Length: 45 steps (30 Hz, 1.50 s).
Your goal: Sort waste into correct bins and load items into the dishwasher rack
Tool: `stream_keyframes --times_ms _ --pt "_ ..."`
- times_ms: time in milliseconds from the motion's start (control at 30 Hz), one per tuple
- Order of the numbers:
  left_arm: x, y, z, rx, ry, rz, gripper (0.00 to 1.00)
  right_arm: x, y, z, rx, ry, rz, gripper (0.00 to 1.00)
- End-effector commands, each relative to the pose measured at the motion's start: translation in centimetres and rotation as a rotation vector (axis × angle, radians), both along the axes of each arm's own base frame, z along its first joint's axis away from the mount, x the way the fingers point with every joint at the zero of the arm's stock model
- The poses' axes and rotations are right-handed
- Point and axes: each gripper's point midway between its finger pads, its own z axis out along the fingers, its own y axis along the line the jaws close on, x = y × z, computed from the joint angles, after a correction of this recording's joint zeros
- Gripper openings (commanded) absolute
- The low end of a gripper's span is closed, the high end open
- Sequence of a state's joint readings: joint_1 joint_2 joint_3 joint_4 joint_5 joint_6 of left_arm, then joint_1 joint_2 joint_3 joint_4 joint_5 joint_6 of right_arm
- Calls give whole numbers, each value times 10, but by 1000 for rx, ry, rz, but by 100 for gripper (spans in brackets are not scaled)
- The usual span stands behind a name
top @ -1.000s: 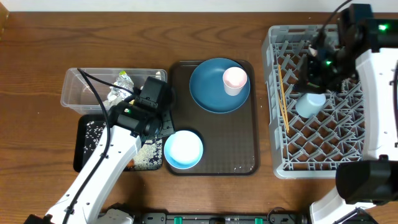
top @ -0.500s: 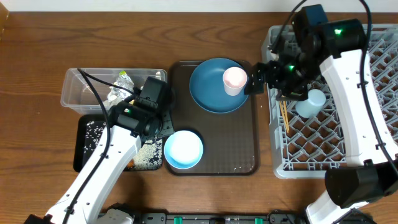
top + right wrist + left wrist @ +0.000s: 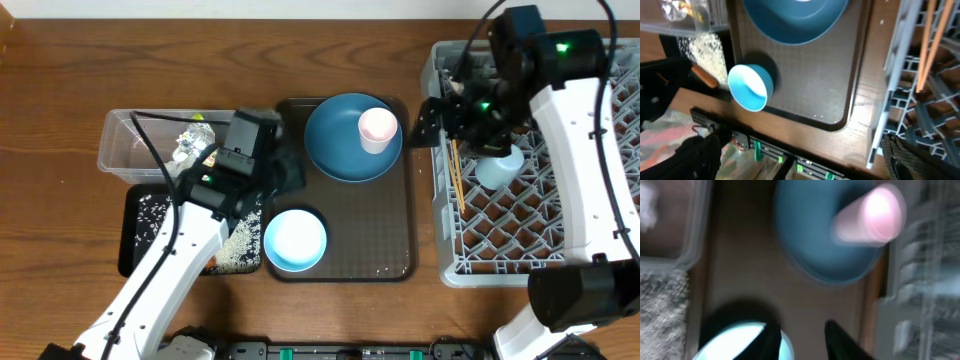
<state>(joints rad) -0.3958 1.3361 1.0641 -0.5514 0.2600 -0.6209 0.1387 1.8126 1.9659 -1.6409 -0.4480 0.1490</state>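
**Overhead and wrist views of the sorting scene on a wooden table [image 3: 60, 80].** The dishwasher rack [image 3: 545, 235], a light-grey lattice crate, stands at the right. A light blue cup [image 3: 499, 170] rests on its pegs, and a pair of wooden chopsticks [image 3: 457, 185] lies along its left side. A dark brown serving tray [image 3: 375, 215] occupies the centre. It carries the dark blue plate [image 3: 335, 145], with the pink cup [image 3: 377, 128] standing upright on the plate's right part. The pale blue bowl [image 3: 295, 240] sits at the tray's near-left corner. At the left, the clear tub [image 3: 125, 150] holds crumpled white tissue [image 3: 184, 150] and a yellow-green wrapper [image 3: 197, 118]. Just in front of it, the black tray [image 3: 135, 235] holds loose rice grains [image 3: 238, 243]. The right wrist view shows the orange carrot [image 3: 704, 76] beside the rice. The left gripper [image 3: 802, 327] hangs over the serving tray between tub and plate, above the bowl's far edge. Its fingers [image 3: 771, 340] stand a little apart, with only the tray surface between them. The right gripper [image 3: 800, 142] hovers by the rack's left wall, beside the plate; its jaws are spread wide and hold nothing
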Motion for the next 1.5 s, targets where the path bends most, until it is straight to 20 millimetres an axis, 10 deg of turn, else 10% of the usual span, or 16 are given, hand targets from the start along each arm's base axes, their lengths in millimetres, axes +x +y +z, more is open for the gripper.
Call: stream_keyframes --times_ms 0,233,533,1200,1467 --pt "5 -28 4 -110 8 9 37 1 -5 8 -11 -38 4 99" --pt "33 -91 8 -189 -142 -60 49 3 -12 4 -56 -44 1 99" --pt "65 -98 -56 -130 -98 30 54 3 -11 4 -56 -44 2 99" --pt "105 -110 -110 -177 -132 146 54 3 -11 4 -56 -45 2 99" --pt "107 -110 -112 -177 -132 147 15 3 -11 4 -56 -44 2 99"
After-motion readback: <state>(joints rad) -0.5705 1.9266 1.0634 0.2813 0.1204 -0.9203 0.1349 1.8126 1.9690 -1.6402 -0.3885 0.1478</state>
